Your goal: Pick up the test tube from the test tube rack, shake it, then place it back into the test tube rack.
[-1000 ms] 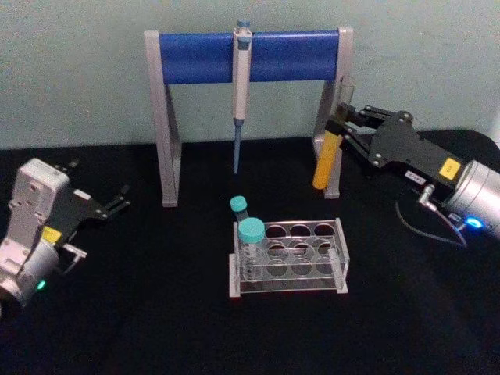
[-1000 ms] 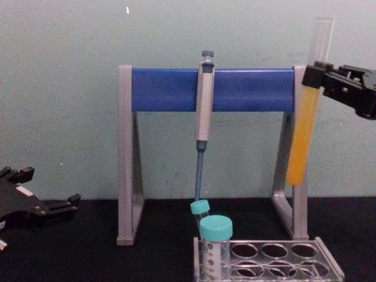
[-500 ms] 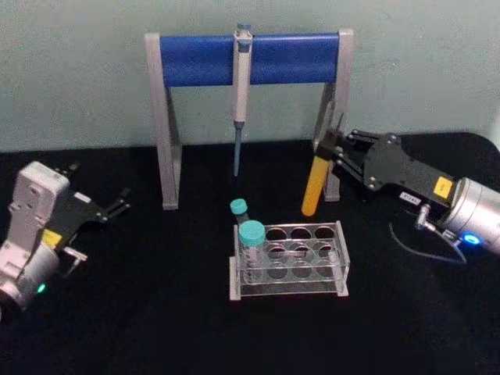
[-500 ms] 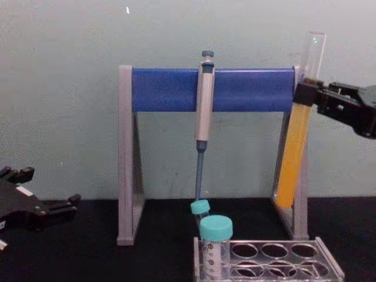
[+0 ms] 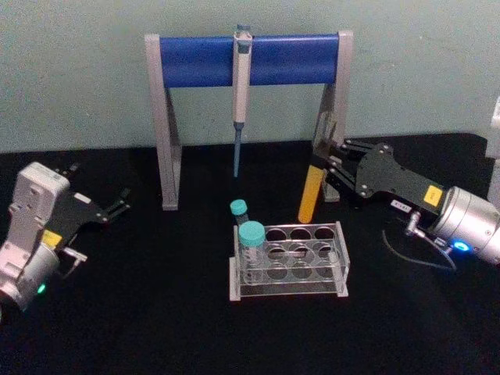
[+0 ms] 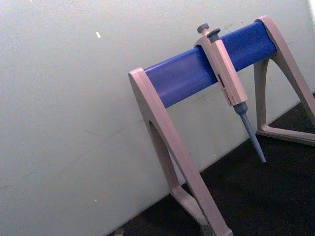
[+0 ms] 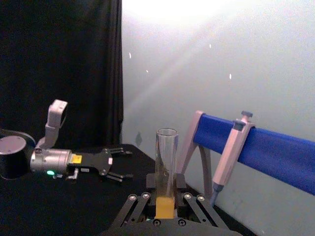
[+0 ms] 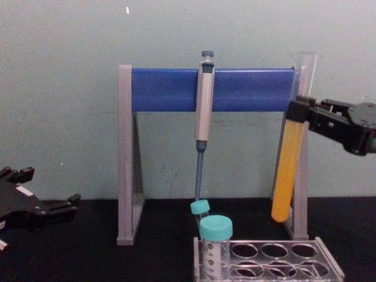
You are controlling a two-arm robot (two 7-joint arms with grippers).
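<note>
Right gripper: we see the right gripper (image 5: 320,158) reaching in from the right, to the far right of the test tube rack (image 5: 343,254) and raised above the table (image 5: 156,320), its fingers closed narrowly on the glass of the test tube (image 5: 309,197).
Grip point: the fingers (image 8: 298,110) pinch the tube on its upper half, at the top of the liquid, with clear empty glass standing up past them.
Test tube: out of the rack and in the air, nearly upright with a slight lean. Its round orange-yellow bottom hangs above rack height, in front of the right leg of the pipette stand (image 5: 166,117).
Tube over rack: its tip seems to sit roughly over the rack's back row of holes, though we cannot settle that.
Rack: on the black table, near the middle. Two teal-capped tubes (image 5: 251,233) stand at its left end, and the other holes look empty.
Left gripper: the left gripper (image 5: 105,187) is parked at the left, well apart from the rack, with its fingers spread wide and holding nothing.
Stand: a pipette (image 5: 241,86) hangs from the blue bar, tip down.
</note>
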